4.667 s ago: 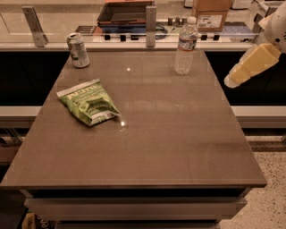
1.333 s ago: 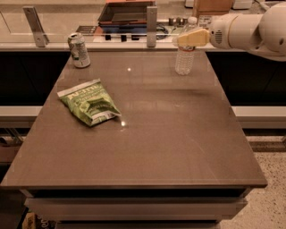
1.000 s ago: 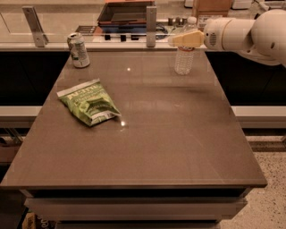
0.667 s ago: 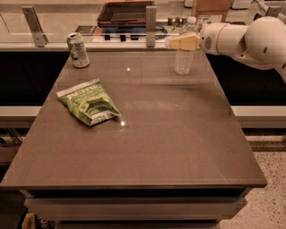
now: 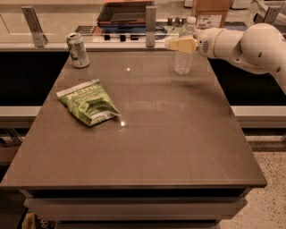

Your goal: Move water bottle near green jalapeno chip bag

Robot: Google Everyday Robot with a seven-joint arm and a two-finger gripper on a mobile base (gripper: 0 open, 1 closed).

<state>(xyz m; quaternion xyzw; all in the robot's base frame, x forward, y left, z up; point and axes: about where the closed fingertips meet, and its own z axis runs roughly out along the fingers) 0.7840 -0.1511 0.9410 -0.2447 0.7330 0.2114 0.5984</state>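
Observation:
The water bottle (image 5: 183, 61) stands upright near the table's far right edge, its white cap (image 5: 191, 20) showing above the arm. My gripper (image 5: 177, 44) reaches in from the right and lies across the bottle's middle at label height, hiding the label. The green jalapeno chip bag (image 5: 89, 103) lies flat on the left half of the table, well apart from the bottle and to its front left.
A green-white drink can (image 5: 78, 50) stands at the far left corner. Metal posts (image 5: 150, 20) rise along the table's back edge, with a dark tray (image 5: 127, 11) and a cardboard box (image 5: 209, 9) on the counter behind. The brown table (image 5: 178, 134) ends close to the bottle's right.
My arm has swung in from the right and moved left, so the gripper is now at the bottle's middle. The bottle, bag and can have not moved.

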